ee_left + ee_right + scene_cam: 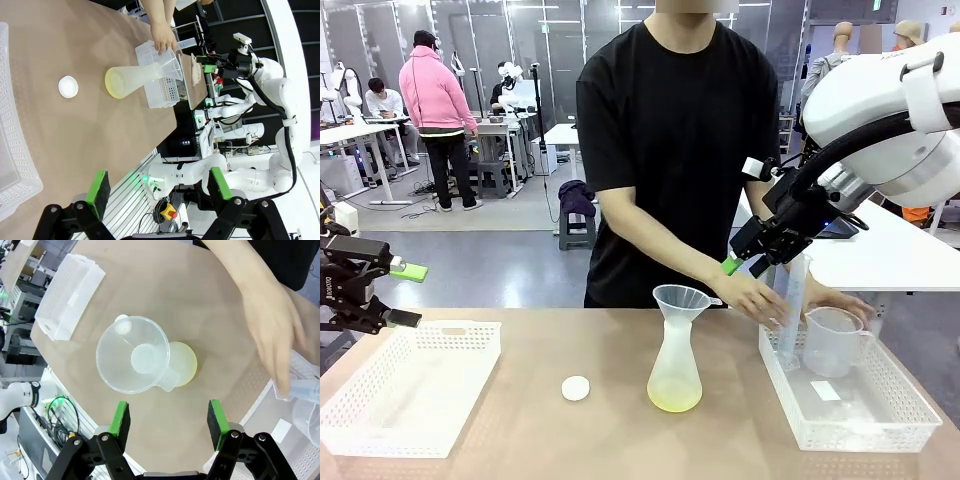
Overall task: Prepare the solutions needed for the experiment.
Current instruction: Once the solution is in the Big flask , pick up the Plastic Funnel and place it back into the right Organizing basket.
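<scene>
A frosted conical flask (675,365) stands mid-table with a clear funnel (682,298) in its neck and a shallow layer of the pale yellow solution (675,401) at its bottom. From above, the funnel (132,360) covers most of the flask and the solution (185,365) shows beside it. My right gripper (745,263) hangs open and empty above and to the right of the flask, its green pads (120,419) apart. At the table's left edge my left gripper (402,295) stands open and empty, and its view holds the flask (135,80) far off.
A person's hand (760,300) holds a graduated cylinder (790,310) upright in the right white basket (850,425), beside a clear beaker (832,340). A white cap (576,388) lies left of the flask. An empty white basket (410,390) sits at front left.
</scene>
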### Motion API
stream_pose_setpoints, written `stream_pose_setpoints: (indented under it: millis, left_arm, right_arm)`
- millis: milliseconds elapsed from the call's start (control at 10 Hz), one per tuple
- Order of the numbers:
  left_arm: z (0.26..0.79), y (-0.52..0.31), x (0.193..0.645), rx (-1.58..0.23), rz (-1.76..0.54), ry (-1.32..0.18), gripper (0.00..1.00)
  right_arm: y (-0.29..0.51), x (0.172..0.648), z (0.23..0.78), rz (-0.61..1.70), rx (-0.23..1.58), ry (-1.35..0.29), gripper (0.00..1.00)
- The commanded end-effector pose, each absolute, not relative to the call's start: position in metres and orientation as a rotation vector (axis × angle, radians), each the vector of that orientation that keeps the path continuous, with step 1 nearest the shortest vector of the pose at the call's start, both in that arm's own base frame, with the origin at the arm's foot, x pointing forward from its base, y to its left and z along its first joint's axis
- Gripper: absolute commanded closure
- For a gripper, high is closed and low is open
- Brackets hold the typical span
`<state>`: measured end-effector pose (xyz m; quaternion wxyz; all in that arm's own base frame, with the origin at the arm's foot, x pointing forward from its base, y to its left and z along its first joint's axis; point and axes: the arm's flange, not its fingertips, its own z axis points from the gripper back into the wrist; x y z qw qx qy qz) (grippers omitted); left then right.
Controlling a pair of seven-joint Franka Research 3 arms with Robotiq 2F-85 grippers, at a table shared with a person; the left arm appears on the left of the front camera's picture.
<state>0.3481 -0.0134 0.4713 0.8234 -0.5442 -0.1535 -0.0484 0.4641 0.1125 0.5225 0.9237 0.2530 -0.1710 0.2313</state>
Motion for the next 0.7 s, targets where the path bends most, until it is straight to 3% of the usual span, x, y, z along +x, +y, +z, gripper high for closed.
stream_pose_setpoints:
  millis: [0,600]
  left_arm:
    - [0.474,-0.016,0.35,-1.183,-0.1,-0.331,0.0]
    - [0.474,-0.016,0.35,-1.183,-0.1,-0.331,0.0]
  right_arm:
    - [0.106,0.463,0.523,0.545,0.515,-0.389,0.22]
    - [0.145,0.506,0.516,0.784,0.453,-0.325,0.22]
